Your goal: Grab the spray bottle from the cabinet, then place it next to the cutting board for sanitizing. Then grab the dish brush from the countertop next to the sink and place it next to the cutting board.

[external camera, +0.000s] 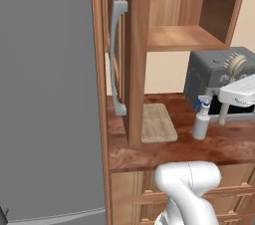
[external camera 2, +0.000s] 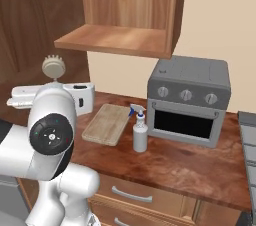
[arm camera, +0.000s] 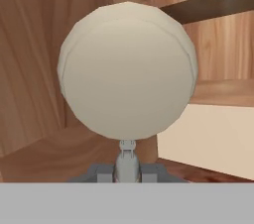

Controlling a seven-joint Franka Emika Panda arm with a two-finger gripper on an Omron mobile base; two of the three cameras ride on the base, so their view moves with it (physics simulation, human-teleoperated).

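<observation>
With the gripper (arm camera: 127, 171) clamped on the dish brush (arm camera: 127, 69), carried high above the countertop (external camera 2: 175, 162), it should lower steadily and set the brush just beside the cutting board (external camera 2: 107, 123), without toppling the spray bottle (external camera 2: 140, 132) standing there.

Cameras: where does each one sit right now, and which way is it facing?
Left base view: behind-left, facing the cabinet, cutting board, spray bottle; white arm lower right.
Right base view: behind-right, facing the toaster oven; arm lower left.
Hand view: along the gripper, dish brush close before it.
Both base views share board and bottle.
</observation>
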